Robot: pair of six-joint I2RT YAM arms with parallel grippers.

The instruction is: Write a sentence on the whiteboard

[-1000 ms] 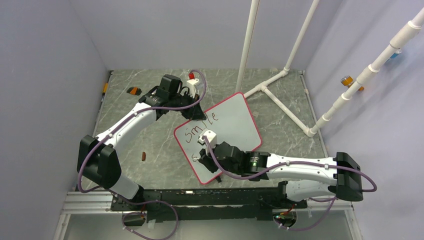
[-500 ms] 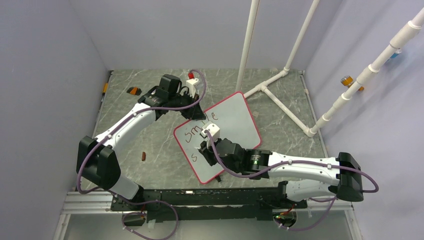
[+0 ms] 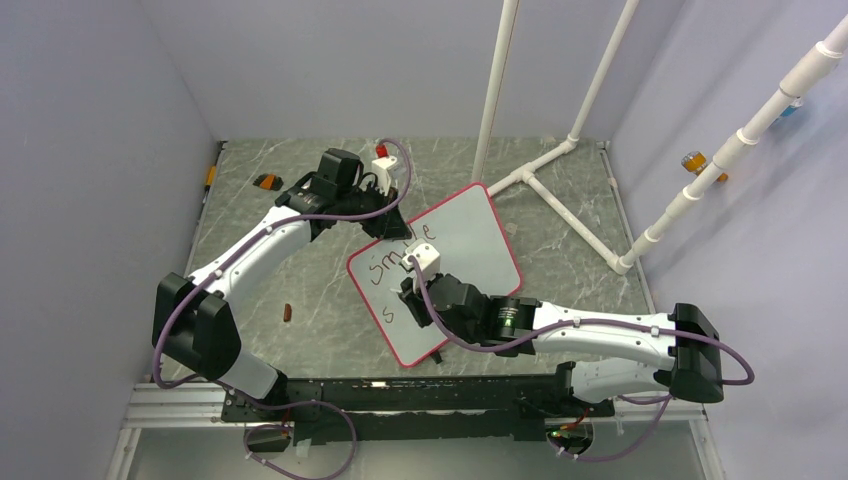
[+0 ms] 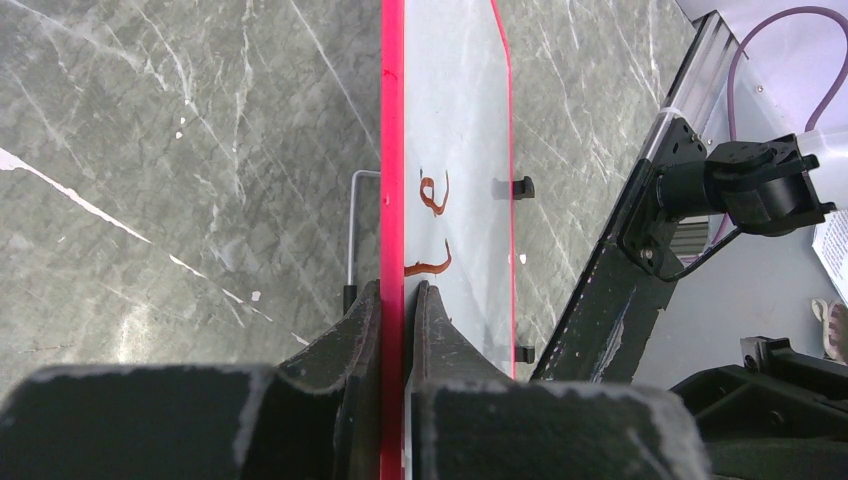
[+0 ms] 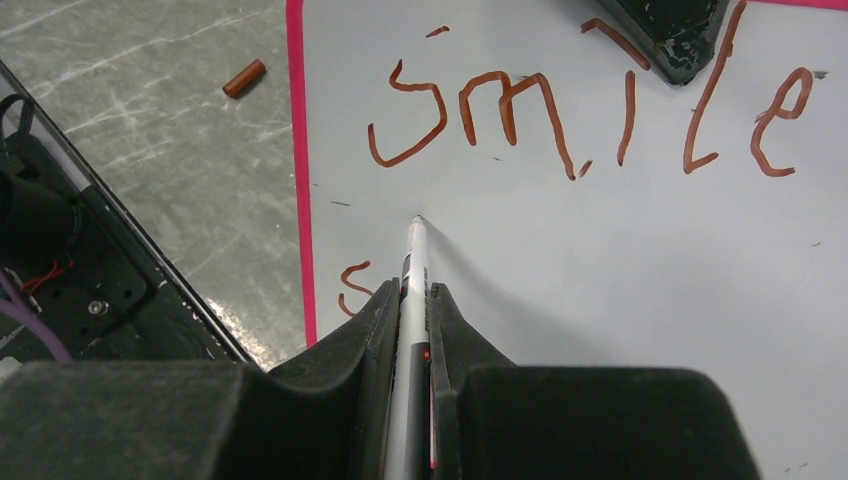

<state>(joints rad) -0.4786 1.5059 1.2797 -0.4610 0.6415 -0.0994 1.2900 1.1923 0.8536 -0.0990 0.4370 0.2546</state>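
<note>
The sentence (image 5: 505, 100) reads "smile", with a lone "s" at 7 o'clock, on the whiteboard (image 3: 470, 240) sitting askew mid-bench (image 3: 300, 270). The right fingers (image 5: 390, 305) grip the marker (image 5: 413, 270), its tip between the lines. The left fingers (image 4: 372, 310) pinch the board's 11 o'clock edge. If that pinch slips, pen pressure could skid the board and wobble the strokes.

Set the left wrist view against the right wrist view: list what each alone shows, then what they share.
Left wrist only: the whiteboard edge-on, its pink rim clamped in the left pincer, and two black clips on its opposite edge. Right wrist only: the right pincer gripping a marker, the sentence reading "smile" in full, a lone "s" beneath, and a brown cap. Both: the whiteboard, the letters "l", "e", part of the left pincer.
</note>
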